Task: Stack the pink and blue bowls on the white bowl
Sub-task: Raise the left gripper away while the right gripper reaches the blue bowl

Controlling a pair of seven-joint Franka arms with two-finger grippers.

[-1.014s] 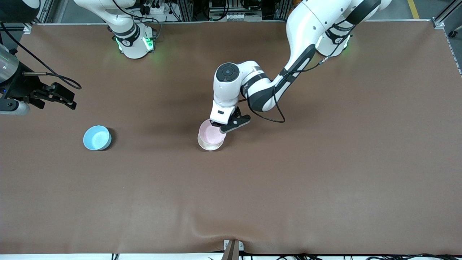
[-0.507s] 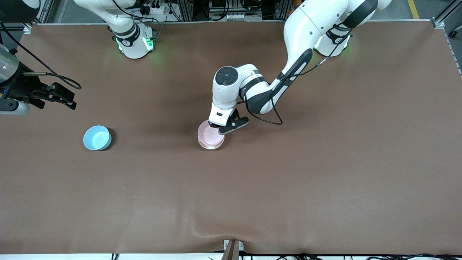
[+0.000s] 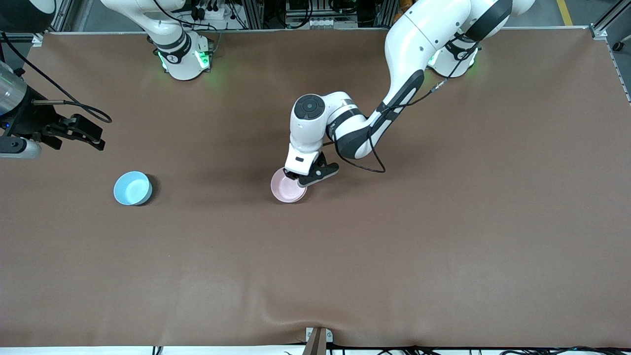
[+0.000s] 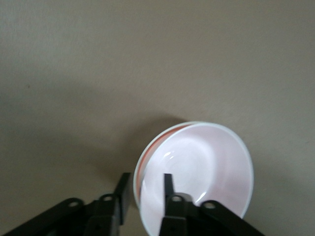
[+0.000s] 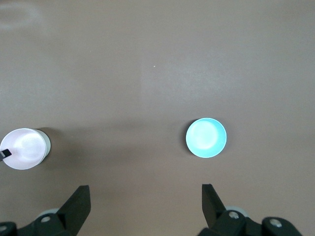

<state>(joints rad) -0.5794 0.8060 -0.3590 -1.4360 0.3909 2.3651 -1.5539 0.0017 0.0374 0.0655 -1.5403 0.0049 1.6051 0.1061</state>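
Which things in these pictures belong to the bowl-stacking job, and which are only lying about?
Part of the job:
- pink bowl, nested in the white bowl, its rim between the left gripper's opening fingers
- blue bowl, alone toward the right arm's end
- right gripper, open, waiting

Lying about:
- only the brown table cover

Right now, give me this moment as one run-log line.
left tool: straddling pink bowl rim, nested in white bowl | right tool: open, waiting | blue bowl: unstacked on table
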